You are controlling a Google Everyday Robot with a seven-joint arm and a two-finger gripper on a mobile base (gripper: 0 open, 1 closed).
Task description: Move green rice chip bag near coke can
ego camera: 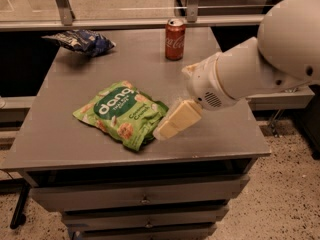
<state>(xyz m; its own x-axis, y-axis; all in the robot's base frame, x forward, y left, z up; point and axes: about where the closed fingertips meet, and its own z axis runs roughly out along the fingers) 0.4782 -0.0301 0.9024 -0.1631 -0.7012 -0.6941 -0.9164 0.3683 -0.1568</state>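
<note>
1. As it plays no part in the task, the blue-and-white snack bag (82, 40) at the far left corner of the table (65, 144) can be ignored.
2. The green rice chip bag (122, 114) lies flat w/ its label up, toward the front of the table and a bit left of centre. It's well apart from the can, so it isn't at its goal yet.
3. The coke can (175, 39) stands upright near the table's far edge, behind the green bag and to its right. The tabletop between the two is bare.
4. The gripper (162, 131) is low over the table, just beside the green bag's right edge and angled down toward it. Can't tell if it touches the bag, but the jaws are spread.
5. The white arm (250, 74) reaches in from the right, its big rounded body above the table's right side.
6. Progress, as a judgement: early. The approach looks about done, but there's no sign of a grip on the bag. Left to do: grasp it, move it back & right, and set it down near the can w/o knocking the can over.
</note>
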